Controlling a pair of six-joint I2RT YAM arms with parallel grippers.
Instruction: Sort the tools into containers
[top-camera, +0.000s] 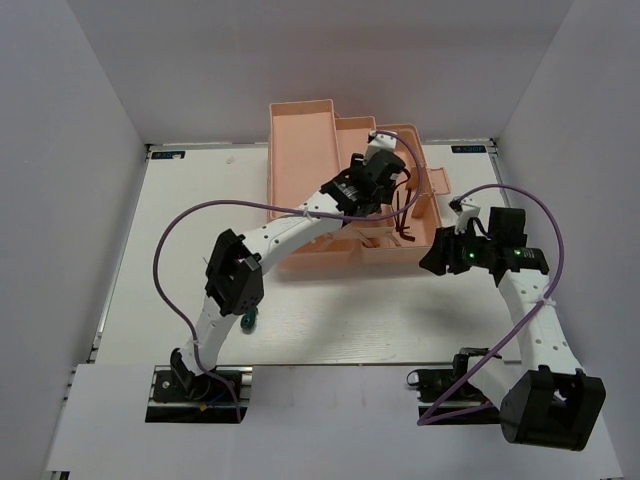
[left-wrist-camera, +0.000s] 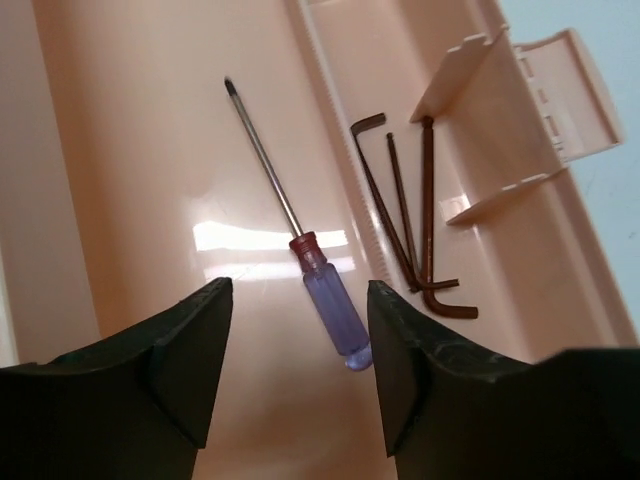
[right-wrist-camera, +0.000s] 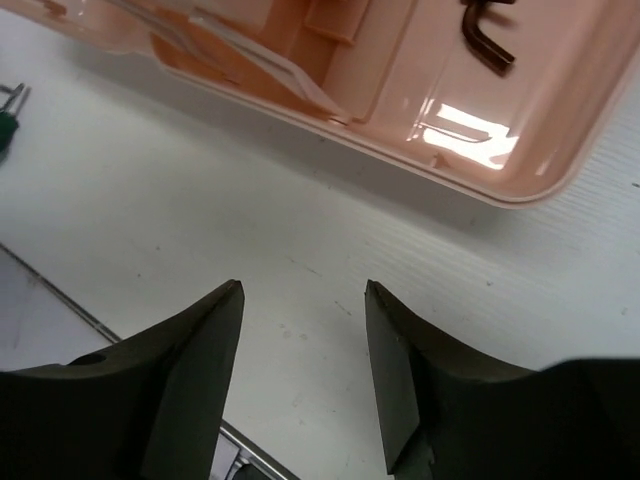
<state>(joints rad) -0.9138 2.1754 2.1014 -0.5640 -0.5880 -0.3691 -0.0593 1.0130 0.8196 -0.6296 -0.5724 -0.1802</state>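
The salmon-pink toolbox (top-camera: 300, 140) lies open at the back of the table. In the left wrist view a purple-handled screwdriver (left-wrist-camera: 328, 300) lies in a wide compartment (left-wrist-camera: 150, 150), and three dark hex keys (left-wrist-camera: 410, 225) lie in the narrow compartment beside it. My left gripper (left-wrist-camera: 300, 288) is open and empty just above the screwdriver's handle; it also shows in the top view (top-camera: 380, 152). My right gripper (right-wrist-camera: 303, 288) is open and empty over bare table, near the toolbox's near right corner (top-camera: 435, 258). A green-handled screwdriver (top-camera: 246, 320) lies on the table, partly under the left arm.
The toolbox rim (right-wrist-camera: 480, 150) runs across the top of the right wrist view, with a hex key (right-wrist-camera: 487, 40) inside. The green handle (right-wrist-camera: 5, 125) shows at that view's left edge. Purple cables (top-camera: 165, 250) loop over the table. White walls enclose it.
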